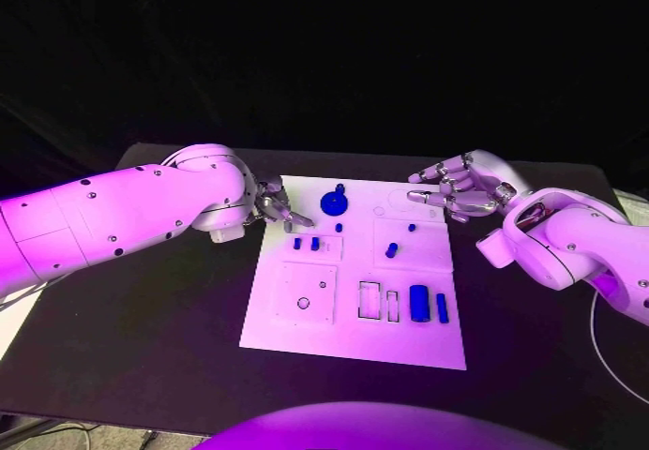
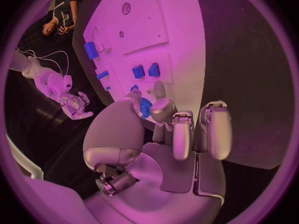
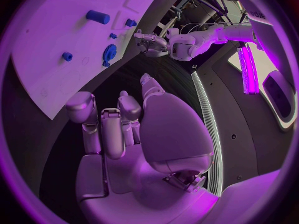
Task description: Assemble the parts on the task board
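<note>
Left hand (image 1: 278,212): silver, fingers apart, holding nothing, poised at the left edge of the white rectangular task board (image 1: 311,328), fingertips near the round blue gear-like part (image 1: 333,202). Right hand (image 1: 462,187): fingers loosely curled, apart, empty, hovering off the board's far right corner. Board lies mid-desk on the black desk (image 1: 162,309). Two small blue blocks (image 1: 306,244) sit in front of the gear; two upright blue bars (image 1: 429,304) stand near the board's right edge.
</note>
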Motion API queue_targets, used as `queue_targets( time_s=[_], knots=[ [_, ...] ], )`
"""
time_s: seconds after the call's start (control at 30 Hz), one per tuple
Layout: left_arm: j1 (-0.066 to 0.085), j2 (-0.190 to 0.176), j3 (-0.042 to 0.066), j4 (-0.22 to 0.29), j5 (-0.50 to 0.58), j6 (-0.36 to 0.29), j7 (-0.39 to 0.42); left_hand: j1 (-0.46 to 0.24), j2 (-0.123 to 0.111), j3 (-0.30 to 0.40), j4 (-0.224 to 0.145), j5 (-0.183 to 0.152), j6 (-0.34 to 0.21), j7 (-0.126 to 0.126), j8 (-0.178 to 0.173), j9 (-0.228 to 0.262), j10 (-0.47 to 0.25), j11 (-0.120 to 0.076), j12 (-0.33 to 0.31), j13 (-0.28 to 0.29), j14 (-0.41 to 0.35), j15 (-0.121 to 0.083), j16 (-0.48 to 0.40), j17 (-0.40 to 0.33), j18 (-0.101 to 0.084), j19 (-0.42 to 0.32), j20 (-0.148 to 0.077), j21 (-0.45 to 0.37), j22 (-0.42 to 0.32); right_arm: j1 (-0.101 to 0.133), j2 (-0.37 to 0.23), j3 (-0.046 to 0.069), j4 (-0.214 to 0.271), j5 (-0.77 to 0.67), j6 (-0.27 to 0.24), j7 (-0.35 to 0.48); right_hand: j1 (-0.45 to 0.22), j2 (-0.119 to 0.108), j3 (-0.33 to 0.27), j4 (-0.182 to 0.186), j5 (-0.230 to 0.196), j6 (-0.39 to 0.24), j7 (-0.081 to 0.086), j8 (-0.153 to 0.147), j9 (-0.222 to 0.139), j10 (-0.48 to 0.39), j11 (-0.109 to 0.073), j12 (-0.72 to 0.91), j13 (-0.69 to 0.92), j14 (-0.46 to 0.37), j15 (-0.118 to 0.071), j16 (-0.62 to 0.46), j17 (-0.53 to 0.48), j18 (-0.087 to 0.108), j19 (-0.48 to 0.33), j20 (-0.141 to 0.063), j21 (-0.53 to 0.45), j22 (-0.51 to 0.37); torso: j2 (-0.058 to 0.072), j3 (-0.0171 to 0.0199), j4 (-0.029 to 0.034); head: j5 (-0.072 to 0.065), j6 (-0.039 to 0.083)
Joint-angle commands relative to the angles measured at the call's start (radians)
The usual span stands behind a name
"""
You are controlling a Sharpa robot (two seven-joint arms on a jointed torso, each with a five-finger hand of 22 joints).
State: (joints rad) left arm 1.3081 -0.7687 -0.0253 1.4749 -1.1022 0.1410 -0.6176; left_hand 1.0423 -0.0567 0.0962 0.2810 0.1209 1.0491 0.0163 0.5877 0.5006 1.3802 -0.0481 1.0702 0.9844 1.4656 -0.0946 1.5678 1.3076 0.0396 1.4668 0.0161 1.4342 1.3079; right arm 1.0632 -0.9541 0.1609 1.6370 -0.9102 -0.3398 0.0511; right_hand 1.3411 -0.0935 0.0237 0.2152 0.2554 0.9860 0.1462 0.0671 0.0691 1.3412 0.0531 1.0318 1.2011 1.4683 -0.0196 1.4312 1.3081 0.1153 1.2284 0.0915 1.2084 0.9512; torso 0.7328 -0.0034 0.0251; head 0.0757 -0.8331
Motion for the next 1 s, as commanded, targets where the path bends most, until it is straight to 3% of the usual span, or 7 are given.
queue_targets(
  time_s=[0.03, 0.1, 0.2, 0.33, 0.4, 0.67, 1.0],
  knots=[
    [0.002, 0.003, 0.001, 0.001, 0.011, -0.089, 0.144, 0.08, 0.017, 0.012, -0.026, 0.002, -0.05, 0.015, -0.014, -0.008, -0.082, 0.012, -0.129, -0.135, 0.104, 0.002, 0.002, 0.261, 0.022, -0.005, 0.0, -0.11, 0.108, -0.001, 0.001, 0.0, 0.0, -0.003, 0.015, 0.008, 0.002, 0.007, -0.007, 0.001, 0.003, 0.0, -0.003, 0.001, 0.002, -0.008, 0.002, -0.005, 0.0, 0.053, 0.001, -0.003, 0.039, 0.009, -0.003, -0.001, -0.006, -0.001, 0.001, -0.0004, 0.001, -0.002, 0.0],
    [0.002, 0.01, -0.001, -0.003, 0.002, -0.134, 0.256, 0.18, 0.02, 0.041, -0.062, 0.002, -0.115, 0.042, -0.036, -0.02, -0.213, 0.034, -0.29, -0.287, 0.07, 0.019, -0.065, 0.171, 0.06, -0.091, 0.009, -0.289, -0.001, -0.002, 0.001, 0.0, 0.0, -0.003, 0.014, 0.008, 0.001, 0.008, -0.008, 0.002, 0.004, 0.0, -0.003, 0.001, 0.002, -0.007, 0.002, -0.004, 0.0, 0.053, 0.001, -0.003, 0.039, 0.008, -0.003, -0.001, -0.006, -0.002, 0.0, -0.0004, 0.0018, -0.003, 0.001],
    [0.001, 0.027, -0.008, -0.008, -0.017, -0.224, 0.422, 0.339, -0.004, 0.113, -0.123, 0.001, -0.204, 0.092, -0.084, -0.056, -0.359, 0.081, -0.406, -0.36, -0.084, 0.059, -0.312, -0.105, 0.124, -0.295, 0.037, -0.67, -0.227, -0.002, 0.001, 0.0, 0.0, -0.003, 0.012, 0.008, 0.001, 0.008, -0.008, 0.002, 0.004, 0.0, -0.003, 0.001, 0.002, -0.007, 0.002, -0.004, 0.0, 0.053, 0.001, -0.003, 0.039, 0.009, -0.003, -0.001, -0.006, -0.002, 0.001, -0.0014, 0.0011, -0.006, 0.005],
    [-0.011, 0.055, -0.014, -0.02, -0.108, -0.34, 0.561, 0.449, -0.06, 0.23, -0.16, 0.003, -0.203, 0.125, -0.198, -0.152, -0.405, 0.102, -0.58, -0.515, -0.22, 0.087, -0.579, -0.369, 0.14, -0.35, 0.072, -0.829, -0.332, -0.002, 0.002, 0.0, 0.0, -0.003, 0.01, 0.009, 0.002, 0.009, -0.008, 0.002, 0.004, 0.0, -0.003, 0.001, 0.002, -0.007, 0.002, -0.004, 0.0, 0.053, 0.001, -0.004, 0.038, 0.009, -0.003, -0.001, -0.007, -0.002, 0.001, -0.0018, 0.0005, -0.008, 0.011],
    [-0.018, 0.069, -0.017, -0.029, -0.155, -0.37, 0.593, 0.446, -0.093, 0.251, -0.156, 0.003, -0.205, 0.119, -0.245, -0.186, -0.407, 0.114, -0.644, -0.575, -0.215, 0.09, -0.618, -0.411, 0.145, -0.335, 0.077, -0.847, -0.35, -0.002, 0.003, 0.0, 0.0, -0.003, 0.008, 0.009, 0.003, 0.01, -0.008, 0.002, 0.005, 0.0, -0.003, 0.001, 0.002, -0.008, 0.002, -0.005, -0.001, 0.053, 0.001, -0.004, 0.038, 0.009, -0.003, -0.001, -0.007, -0.002, 0.001, -0.0012, -0.0009, -0.008, 0.012],
    [-0.04, 0.113, -0.031, -0.071, -0.285, -0.399, 0.607, 0.42, -0.153, 0.267, -0.145, -0.002, -0.124, 0.107, -0.345, -0.268, -0.34, 0.123, -0.775, -0.734, -0.068, 0.089, -0.473, -0.285, 0.142, -0.223, 0.079, -0.862, -0.383, -0.003, 0.004, 0.0, 0.0, -0.003, 0.006, 0.009, 0.006, 0.014, -0.007, 0.001, 0.006, 0.0, -0.003, 0.001, 0.001, -0.008, 0.002, -0.004, -0.001, 0.053, 0.001, -0.004, 0.038, 0.009, -0.003, -0.001, -0.007, -0.002, 0.002, -0.0009, -0.0021, -0.013, 0.02],
    [-0.057, 0.15, -0.033, -0.105, -0.358, -0.297, 0.511, 0.398, -0.161, 0.245, -0.142, -0.002, -0.052, 0.102, -0.4, -0.31, -0.317, 0.125, -0.83, -0.816, 0.027, 0.088, -0.247, -0.076, 0.082, -0.059, 0.077, -0.514, -0.156, -0.003, 0.005, 0.0, -0.001, -0.004, -0.005, 0.0, 0.007, 0.018, -0.006, 0.001, 0.007, 0.0, -0.003, 0.001, 0.001, -0.007, 0.002, -0.002, 0.0, 0.053, 0.001, -0.003, 0.04, 0.008, -0.001, -0.001, -0.006, -0.001, 0.002, -0.0003, -0.0025, -0.014, 0.02]
  ],
)
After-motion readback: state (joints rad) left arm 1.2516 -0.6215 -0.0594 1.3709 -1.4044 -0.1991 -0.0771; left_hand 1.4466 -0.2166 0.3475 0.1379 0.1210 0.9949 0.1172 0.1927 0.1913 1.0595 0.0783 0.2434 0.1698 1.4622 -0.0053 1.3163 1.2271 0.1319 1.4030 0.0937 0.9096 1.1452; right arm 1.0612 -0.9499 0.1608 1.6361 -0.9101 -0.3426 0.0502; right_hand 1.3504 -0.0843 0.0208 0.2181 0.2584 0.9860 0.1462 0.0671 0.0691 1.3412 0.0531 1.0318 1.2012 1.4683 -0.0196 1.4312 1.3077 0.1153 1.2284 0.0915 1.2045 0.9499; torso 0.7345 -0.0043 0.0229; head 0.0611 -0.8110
